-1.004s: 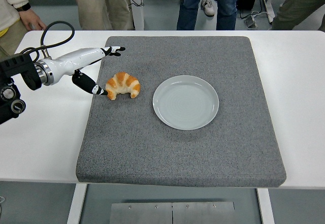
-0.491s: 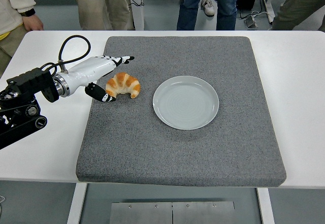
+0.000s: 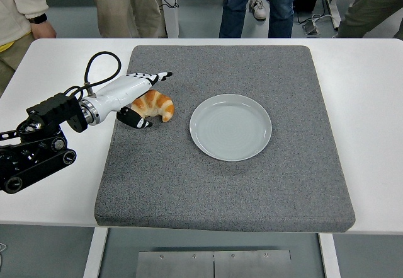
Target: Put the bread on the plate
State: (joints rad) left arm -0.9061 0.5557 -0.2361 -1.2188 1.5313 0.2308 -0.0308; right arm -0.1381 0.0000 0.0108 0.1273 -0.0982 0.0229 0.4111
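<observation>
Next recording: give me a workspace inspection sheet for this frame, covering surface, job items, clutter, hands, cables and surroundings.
Surface: white table with a grey mat laid on it.
Job items: croissant on the mat, left of the empty plate, apart from it.
Clutter: nothing seen.
Hands: left hand around the croissant's left end, fingers spread, thumb in front; grasp not closed. Right hand not in view.
Cables: black cable looping above the left wrist.
Surroundings: people's legs behind the table.

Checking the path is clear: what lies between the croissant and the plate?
Nothing: in the head view only bare grey mat separates the croissant from the plate.
</observation>
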